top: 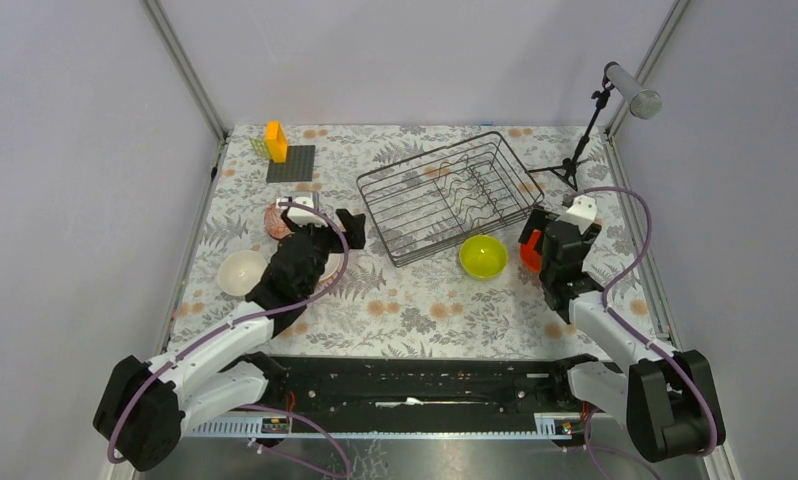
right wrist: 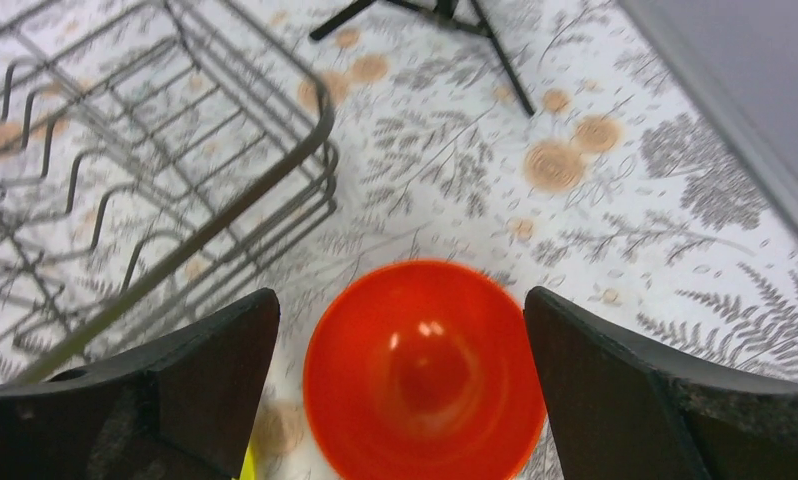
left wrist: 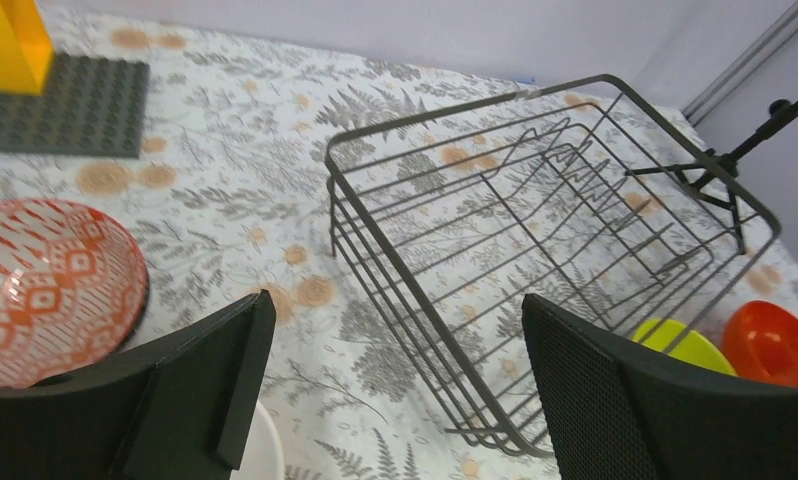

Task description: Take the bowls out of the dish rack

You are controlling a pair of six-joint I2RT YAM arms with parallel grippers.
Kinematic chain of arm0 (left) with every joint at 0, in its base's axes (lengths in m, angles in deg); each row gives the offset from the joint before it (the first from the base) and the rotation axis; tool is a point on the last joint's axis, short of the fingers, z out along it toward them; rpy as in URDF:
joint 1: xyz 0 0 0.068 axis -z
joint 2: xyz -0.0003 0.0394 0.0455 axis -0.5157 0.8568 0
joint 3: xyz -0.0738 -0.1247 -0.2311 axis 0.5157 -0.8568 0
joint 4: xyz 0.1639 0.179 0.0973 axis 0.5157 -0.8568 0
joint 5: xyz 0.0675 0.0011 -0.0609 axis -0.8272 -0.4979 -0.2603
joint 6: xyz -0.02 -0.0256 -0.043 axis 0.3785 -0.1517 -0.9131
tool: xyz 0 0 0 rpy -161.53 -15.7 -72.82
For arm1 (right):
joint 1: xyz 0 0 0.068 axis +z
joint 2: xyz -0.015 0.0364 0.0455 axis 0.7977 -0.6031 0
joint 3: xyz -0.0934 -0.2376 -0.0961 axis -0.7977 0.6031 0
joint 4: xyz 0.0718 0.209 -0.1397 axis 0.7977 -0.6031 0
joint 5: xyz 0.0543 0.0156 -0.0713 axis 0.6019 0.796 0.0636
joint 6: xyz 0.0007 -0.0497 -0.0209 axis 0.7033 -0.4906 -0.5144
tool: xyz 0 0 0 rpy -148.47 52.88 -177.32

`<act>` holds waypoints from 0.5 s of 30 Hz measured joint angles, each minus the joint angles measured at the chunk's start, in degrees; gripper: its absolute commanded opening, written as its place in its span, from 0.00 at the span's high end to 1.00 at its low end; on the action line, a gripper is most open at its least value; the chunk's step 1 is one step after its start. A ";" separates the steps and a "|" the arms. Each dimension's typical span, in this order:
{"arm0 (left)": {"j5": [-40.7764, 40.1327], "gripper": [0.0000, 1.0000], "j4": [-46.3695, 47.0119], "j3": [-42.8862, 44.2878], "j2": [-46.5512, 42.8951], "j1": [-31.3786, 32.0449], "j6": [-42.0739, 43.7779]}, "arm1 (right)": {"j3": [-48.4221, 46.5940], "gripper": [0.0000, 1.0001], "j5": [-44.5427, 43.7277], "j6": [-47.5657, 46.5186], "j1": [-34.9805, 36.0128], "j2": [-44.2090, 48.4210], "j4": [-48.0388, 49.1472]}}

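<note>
The dish rack (top: 377,222) stands at the middle back with no bowl showing inside it; its wires fill much of the right half of the left wrist view (left wrist: 413,290). In front of its right corner sit a yellow-green bowl (top: 483,256) and an orange bowl (right wrist: 425,370). My right gripper (right wrist: 400,310) hangs open over the orange bowl, one finger on each side, touching nothing. At the left lie a pink-red patterned bowl (left wrist: 45,280) and a beige bowl (top: 242,272). My left gripper (left wrist: 395,310) is open and empty, between the patterned bowl and the rack's near left corner.
A dark square plate (top: 291,164) with an orange block (top: 275,141) sits at the back left. A black tripod stand (top: 579,160) is at the back right, close to the rack. A white bowl edge (left wrist: 265,450) shows under my left fingers.
</note>
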 measured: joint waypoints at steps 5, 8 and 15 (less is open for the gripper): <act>-1.53 0.01 2.54 0.02 0.52 -2.34 6.78 | -1.01 0.01 0.83 -1.95 -5.40 -2.82 5.77; -1.92 0.01 3.80 0.02 1.88 -7.34 8.55 | 0.07 0.02 3.54 -3.74 -7.80 -5.33 11.47; -1.05 0.01 6.84 -0.17 7.34 -19.41 9.29 | 4.92 0.05 9.81 -9.27 -8.83 -12.52 22.60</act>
